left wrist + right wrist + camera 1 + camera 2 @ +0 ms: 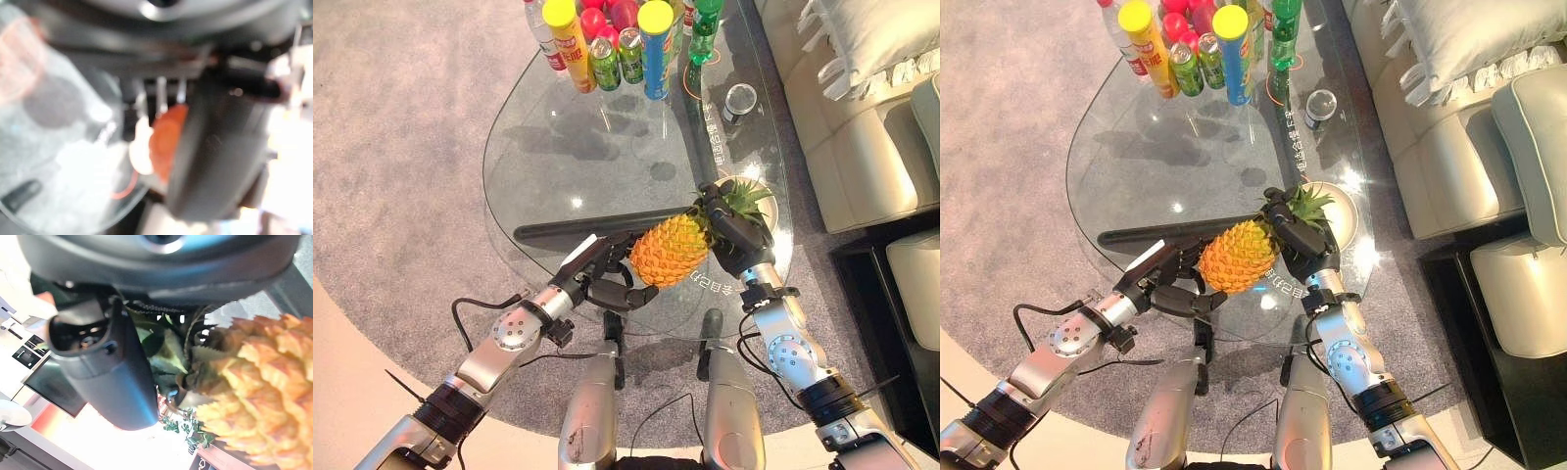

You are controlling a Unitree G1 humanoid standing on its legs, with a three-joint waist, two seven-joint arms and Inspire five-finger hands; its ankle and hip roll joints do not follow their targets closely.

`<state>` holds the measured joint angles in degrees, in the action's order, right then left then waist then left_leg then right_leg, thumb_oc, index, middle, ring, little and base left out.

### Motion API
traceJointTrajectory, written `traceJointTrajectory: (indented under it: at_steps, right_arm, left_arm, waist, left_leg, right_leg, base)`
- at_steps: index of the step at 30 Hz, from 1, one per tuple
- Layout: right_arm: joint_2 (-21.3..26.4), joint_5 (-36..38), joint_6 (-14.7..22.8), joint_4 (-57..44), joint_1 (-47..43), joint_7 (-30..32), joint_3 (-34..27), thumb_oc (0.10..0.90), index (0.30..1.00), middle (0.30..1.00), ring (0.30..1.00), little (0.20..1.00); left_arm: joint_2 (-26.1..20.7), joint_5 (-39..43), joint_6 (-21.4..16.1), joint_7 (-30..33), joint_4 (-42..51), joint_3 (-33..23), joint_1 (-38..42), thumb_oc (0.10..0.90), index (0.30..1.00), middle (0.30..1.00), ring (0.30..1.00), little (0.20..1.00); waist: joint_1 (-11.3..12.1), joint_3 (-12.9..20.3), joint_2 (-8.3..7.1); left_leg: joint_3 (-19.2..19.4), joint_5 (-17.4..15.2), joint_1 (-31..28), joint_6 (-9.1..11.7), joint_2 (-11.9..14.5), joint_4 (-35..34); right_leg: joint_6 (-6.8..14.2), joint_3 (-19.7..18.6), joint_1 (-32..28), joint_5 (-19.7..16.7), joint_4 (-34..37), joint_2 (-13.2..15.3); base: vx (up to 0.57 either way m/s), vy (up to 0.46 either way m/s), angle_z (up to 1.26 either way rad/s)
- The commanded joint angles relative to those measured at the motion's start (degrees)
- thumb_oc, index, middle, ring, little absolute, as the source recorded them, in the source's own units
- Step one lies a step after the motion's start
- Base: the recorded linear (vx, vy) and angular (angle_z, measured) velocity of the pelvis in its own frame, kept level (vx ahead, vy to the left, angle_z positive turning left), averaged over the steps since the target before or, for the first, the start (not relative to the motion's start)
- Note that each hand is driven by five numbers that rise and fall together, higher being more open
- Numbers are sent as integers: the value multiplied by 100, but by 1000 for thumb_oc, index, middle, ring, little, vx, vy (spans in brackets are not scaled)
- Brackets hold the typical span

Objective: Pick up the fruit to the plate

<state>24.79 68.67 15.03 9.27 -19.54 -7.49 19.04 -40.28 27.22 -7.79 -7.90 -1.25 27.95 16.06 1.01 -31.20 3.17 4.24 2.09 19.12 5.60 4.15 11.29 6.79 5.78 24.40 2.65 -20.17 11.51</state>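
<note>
Right wrist view has our right hand (105, 377) curled round the pineapple's (671, 247) leafy crown; our left hand (607, 277) cups its base, fingers loosely bent. The fruit lies crown-first toward the plate (771, 201), just beyond it.

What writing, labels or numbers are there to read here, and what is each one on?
White lettering on the glass table, beside the pineapple: too small to read.
Lettering strip on the glass near the green bottle: too small to read.
Labels on the cans and the yellow-lidded tubes: print shows, but too blurred to read.
No text can be quoted.
</note>
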Motion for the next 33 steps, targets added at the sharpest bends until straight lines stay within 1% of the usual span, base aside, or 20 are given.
traceJointTrajectory:
  at_steps: [1,4,5,8,14,15,17,21,24,27,28,30,33]
  right_arm:
    - [-163,-72,373,-889,-542,-950,26,100,300,300,300,200]
    - [-181,-101,400,-876,-543,-953,22,100,300,300,300,200]
    - [-175,-105,415,-890,-532,-950,6,100,300,300,300,200]
    - [-203,-162,436,-891,-527,-906,-21,100,300,300,300,200]
    - [-169,-187,501,-905,-500,-846,-57,100,300,300,300,200]
    - [-160,-211,672,-900,-500,-660,-100,100,300,300,300,200]
    - [-174,-281,776,-891,-503,-539,-140,100,300,300,300,200]
    - [-215,-482,858,-915,-532,-312,-186,100,300,300,300,200]
    - [-132,-1182,943,-984,-540,104,-213,100,300,300,300,200]
    - [49,-1907,977,-1151,-582,507,-253,100,300,300,300,200]
    - [72,-2014,969,-1183,-585,573,-257,100,300,300,300,200]
    - [213,-2480,938,-1316,-617,840,-302,100,300,300,300,200]
    - [379,-2873,950,-1467,-659,1070,-381,100,300,300,300,200]
  left_arm:
    - [154,88,-430,-65,779,-282,228,100,300,300,300,200]
    - [140,101,-347,-10,793,-282,235,100,300,300,300,200]
    - [146,90,-247,31,761,-307,211,800,900,900,900,900]
    - [174,71,-140,63,658,-322,200,800,900,900,900,900]
    - [176,51,-114,124,649,-334,152,800,900,900,900,900]
    - [187,63,-115,153,628,-342,143,800,900,900,900,900]
    - [196,39,-114,188,622,-365,120,800,900,900,900,900]
    - [248,38,-12,290,583,-403,119,800,900,900,900,900]
    - [247,37,61,315,628,-439,74,800,900,900,900,900]
    - [250,43,53,331,683,-472,-8,800,900,900,900,900]
    - [254,35,45,336,684,-474,-24,800,900,900,900,900]
    - [286,9,21,374,676,-476,-79,800,900,900,900,900]
    - [332,-60,-5,413,656,-481,-143,800,900,900,900,900]
  waist:
    - [-165,140,-76]
    - [-164,140,-73]
    - [-161,140,-75]
    - [-169,140,-76]
    - [-172,140,-79]
    - [-177,140,-78]
    - [-176,140,-74]
    - [-182,140,-48]
    - [-189,140,-27]
    - [-198,140,-23]
    - [-200,140,-25]
    - [-214,140,-32]
    - [-227,140,-41]
  left_leg:
    - [277,-713,258,-325,-801,804]
    - [285,-710,253,-321,-793,803]
    - [289,-705,239,-318,-785,791]
    - [293,-697,223,-318,-779,773]
    - [295,-693,208,-315,-772,762]
    - [300,-688,207,-313,-767,761]
    - [299,-686,187,-310,-765,747]
    - [303,-675,160,-303,-764,709]
    - [313,-658,143,-299,-754,686]
    - [326,-658,153,-292,-737,695]
    - [327,-660,154,-292,-734,699]
    - [338,-660,150,-297,-724,691]
    - [347,-657,139,-307,-718,661]
  right_leg:
    - [-234,427,-392,6,430,-661]
    - [-236,434,-402,6,434,-659]
    - [-240,446,-421,9,447,-665]
    - [-241,451,-430,9,454,-674]
    - [-244,461,-446,13,463,-680]
    - [-249,465,-449,12,469,-683]
    - [-253,468,-472,15,484,-690]
    - [-257,470,-492,17,511,-697]
    - [-264,475,-502,15,521,-696]
    - [-275,477,-495,25,513,-701]
    - [-277,476,-495,26,513,-703]
    - [-283,474,-490,31,510,-708]
    - [-283,470,-486,38,518,-725]
  base:
    - [0,0,0]
    - [0,0,0]
    - [0,0,0]
    - [0,0,0]
    - [0,0,0]
    - [0,0,0]
    - [0,0,0]
    - [0,0,0]
    - [0,0,0]
    - [0,0,0]
    - [0,0,0]
    - [0,0,0]
    - [0,0,0]
